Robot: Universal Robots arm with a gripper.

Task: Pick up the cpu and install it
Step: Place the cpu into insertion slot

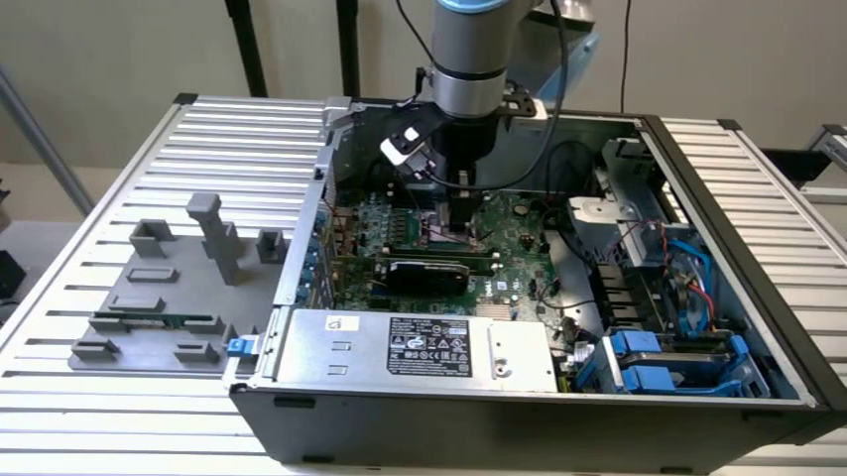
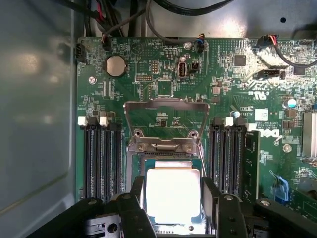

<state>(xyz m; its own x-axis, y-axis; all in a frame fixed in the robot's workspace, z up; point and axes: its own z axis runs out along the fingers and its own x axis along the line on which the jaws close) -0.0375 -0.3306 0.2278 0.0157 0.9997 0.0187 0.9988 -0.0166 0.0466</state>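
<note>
Gripper (image 2: 172,187) is down inside PC case (image 1: 748,208), fingers (image 2: 212,198) clamped on two opposite sides of cpu (image 2: 173,198). Cpu sits over mobo (image 2: 223,79) socket (image 2: 166,154), poss. already seated; load plate (image 2: 166,116) flipped up, RAM slots (image 2: 101,158) on both sides.

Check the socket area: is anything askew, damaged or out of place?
Nothing stands out. The cpu sits square between the fingers over the open socket, its metal frame flipped back; the motherboard shows no visible damage.
</note>
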